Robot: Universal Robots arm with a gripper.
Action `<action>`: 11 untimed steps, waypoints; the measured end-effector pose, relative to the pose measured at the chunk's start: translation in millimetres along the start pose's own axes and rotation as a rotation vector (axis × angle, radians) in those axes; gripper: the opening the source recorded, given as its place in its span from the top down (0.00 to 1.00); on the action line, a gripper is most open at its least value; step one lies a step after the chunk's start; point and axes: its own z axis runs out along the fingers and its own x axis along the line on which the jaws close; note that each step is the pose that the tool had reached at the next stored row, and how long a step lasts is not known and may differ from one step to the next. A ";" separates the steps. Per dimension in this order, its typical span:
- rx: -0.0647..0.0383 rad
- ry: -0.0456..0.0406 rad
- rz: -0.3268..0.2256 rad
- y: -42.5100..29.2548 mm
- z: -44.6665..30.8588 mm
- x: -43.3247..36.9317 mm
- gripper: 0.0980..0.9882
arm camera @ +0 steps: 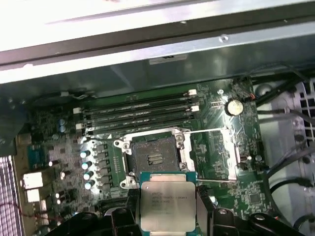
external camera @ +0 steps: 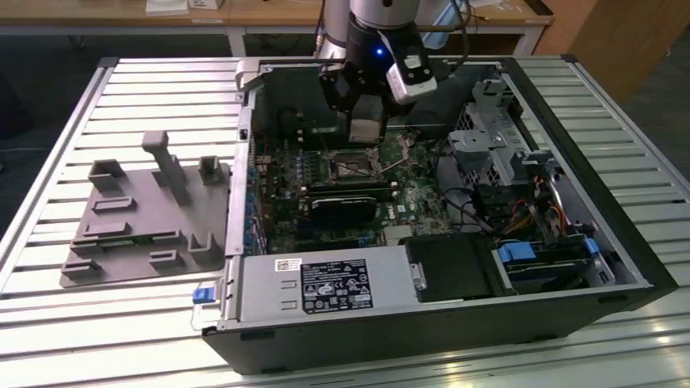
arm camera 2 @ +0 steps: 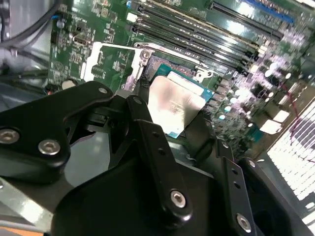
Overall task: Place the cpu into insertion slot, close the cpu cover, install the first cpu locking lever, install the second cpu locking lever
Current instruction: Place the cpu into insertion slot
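The hand [external camera: 367, 131] is clenched on the cpu [arm camera: 167, 204], gripping two opposite edges and holding it near the insertion slot [arm camera: 153, 160] but apart from it (the slot is bare and dark, with a silver rim). The cpu cover [arm camera 2: 90, 63] stands swung open at the slot's edge. Memory slots [arm camera: 138, 115] lie between the slot and the case wall [arm camera: 147, 73].

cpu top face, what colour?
The cpu face is pale silver-grey with a green board edge; clearest in the first wrist view.
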 end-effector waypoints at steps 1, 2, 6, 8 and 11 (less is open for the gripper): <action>0.000 -0.0007 0.017 0.0 0.6 0.0 0.51; -0.001 -0.0013 0.034 0.0 1.2 0.0 0.51; -0.001 -0.0038 0.099 -0.1 3.6 -0.1 0.51; -0.002 -0.0051 0.131 -0.2 4.7 -0.1 0.51; -0.002 -0.0069 0.176 -0.2 6.3 -0.1 0.51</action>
